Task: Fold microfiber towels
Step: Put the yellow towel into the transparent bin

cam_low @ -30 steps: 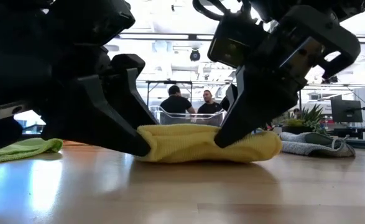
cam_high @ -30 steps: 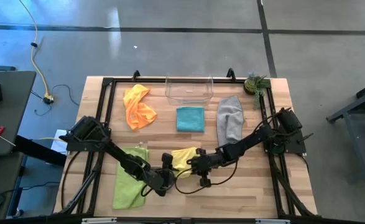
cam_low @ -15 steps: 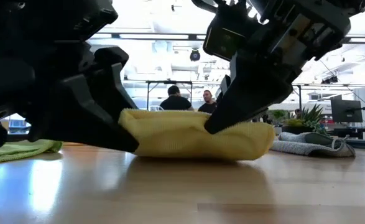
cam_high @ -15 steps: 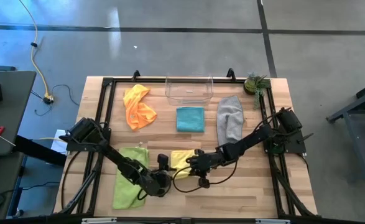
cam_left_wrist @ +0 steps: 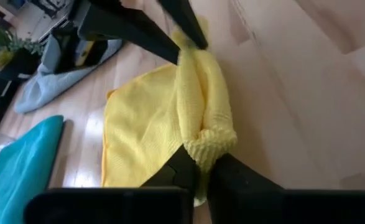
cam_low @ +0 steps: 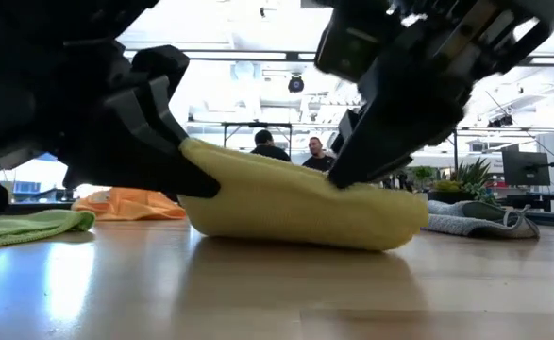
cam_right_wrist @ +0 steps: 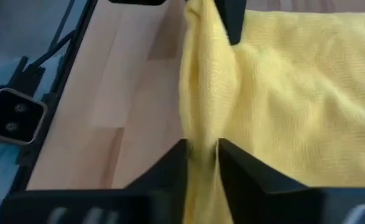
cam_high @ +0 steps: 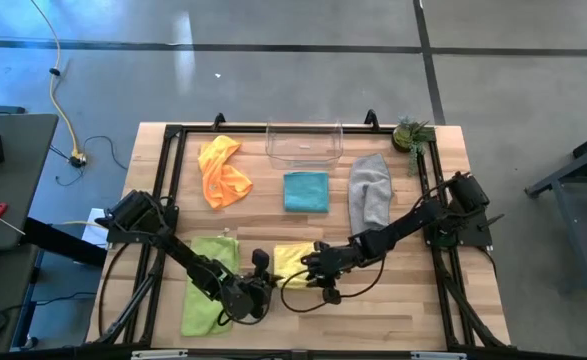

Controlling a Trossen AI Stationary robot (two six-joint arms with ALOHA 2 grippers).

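The yellow towel is gripped at the table's front centre. Its near edge, running 3 to 9 o'clock, is pinched by the closed left gripper and the right gripper, 1 at each end. Nothing is seen in the clear bin at 12 o'clock.

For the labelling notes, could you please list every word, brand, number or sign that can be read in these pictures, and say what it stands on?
None: no legible word, number, label or sign shows in any view.
Yellow towel, the other towels, clear bin, tabletop: plain, no print.
Monitor in the room behind: anything on it is too small to read.
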